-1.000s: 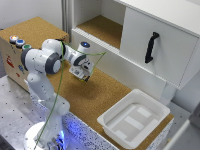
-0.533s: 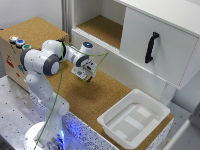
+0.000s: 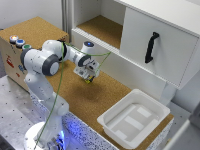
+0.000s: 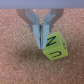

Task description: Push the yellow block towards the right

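The arm leans out over the cork counter (image 3: 95, 102), its gripper (image 3: 89, 76) hanging just above the surface near the counter's back edge, in front of the white cabinet (image 3: 150, 45). From the wrist view the gripper (image 4: 40, 44) has its two fingers (image 4: 36, 30) pinched almost together, nothing caught between them, and their tips press against one side of the yellow block (image 4: 54, 46). The block sits flat on the cork and carries dark letters on its faces, an N on top and a U on the side. In the exterior view a bit of the block shows just beneath the gripper.

A white plastic tray (image 3: 157, 107) sits at the counter's corner on the exterior view's right, and I can see nothing inside it but its moulded floor. The cabinet's open compartment (image 3: 102, 27) shows only its cork-coloured shelf; the other compartment is shut behind a door with a black handle (image 3: 151, 46).
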Controlling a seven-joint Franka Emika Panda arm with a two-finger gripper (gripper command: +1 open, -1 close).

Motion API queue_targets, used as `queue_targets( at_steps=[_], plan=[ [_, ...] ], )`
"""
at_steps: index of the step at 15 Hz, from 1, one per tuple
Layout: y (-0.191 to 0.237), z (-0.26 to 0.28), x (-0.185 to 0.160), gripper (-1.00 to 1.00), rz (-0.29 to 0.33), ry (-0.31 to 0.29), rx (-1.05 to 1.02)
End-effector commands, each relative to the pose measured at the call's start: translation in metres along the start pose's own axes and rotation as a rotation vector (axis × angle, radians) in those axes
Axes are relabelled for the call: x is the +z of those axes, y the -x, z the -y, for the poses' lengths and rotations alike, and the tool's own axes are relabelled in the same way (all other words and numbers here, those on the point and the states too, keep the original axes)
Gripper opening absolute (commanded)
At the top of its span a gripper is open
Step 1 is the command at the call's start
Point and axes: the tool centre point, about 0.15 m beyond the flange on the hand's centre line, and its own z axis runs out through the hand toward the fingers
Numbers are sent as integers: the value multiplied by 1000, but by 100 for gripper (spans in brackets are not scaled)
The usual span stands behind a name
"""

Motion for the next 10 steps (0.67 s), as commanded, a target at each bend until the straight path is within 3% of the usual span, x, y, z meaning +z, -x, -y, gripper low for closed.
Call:
queue_targets(
  at_steps=[1,5,10],
  plan=[
    [-4,-27,9,-100,118,126,47],
    [4,-44,-1,-100,105,153,92],
    [9,-37,-15,-100,94,125,79]
  ],
)
